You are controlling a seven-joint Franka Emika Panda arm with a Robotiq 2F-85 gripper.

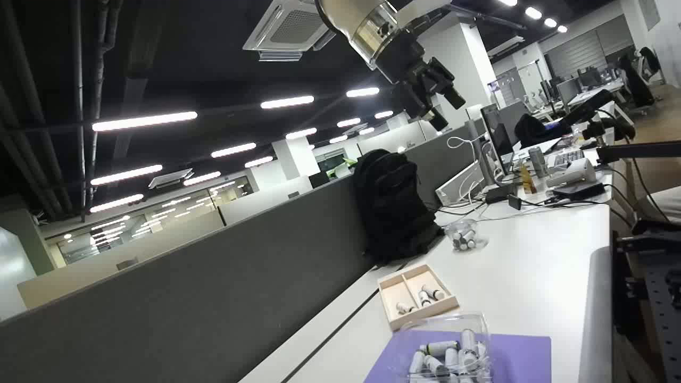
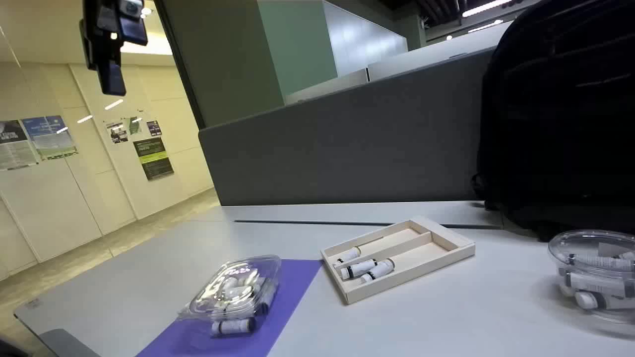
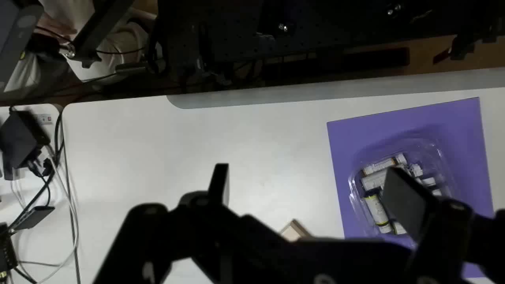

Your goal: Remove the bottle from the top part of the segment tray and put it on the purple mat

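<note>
Well below the widely parted jaws, three bottles (image 2: 359, 268) lie in the segment tray (image 2: 412, 273).

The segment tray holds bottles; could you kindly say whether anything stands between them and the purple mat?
Only the end wall of the segment tray visibly stands between its bottles and the purple mat. On it, a clear plastic container of other bottles takes up space, but bare mat shows.

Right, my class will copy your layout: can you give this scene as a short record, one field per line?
Gripper: open and empty, high above the white desk
Segment tray: three bottles, one on one side of the divider, two on the other
Purple mat: under a clear container of bottles
Round tub: bottles inside, near the black backpack
</note>
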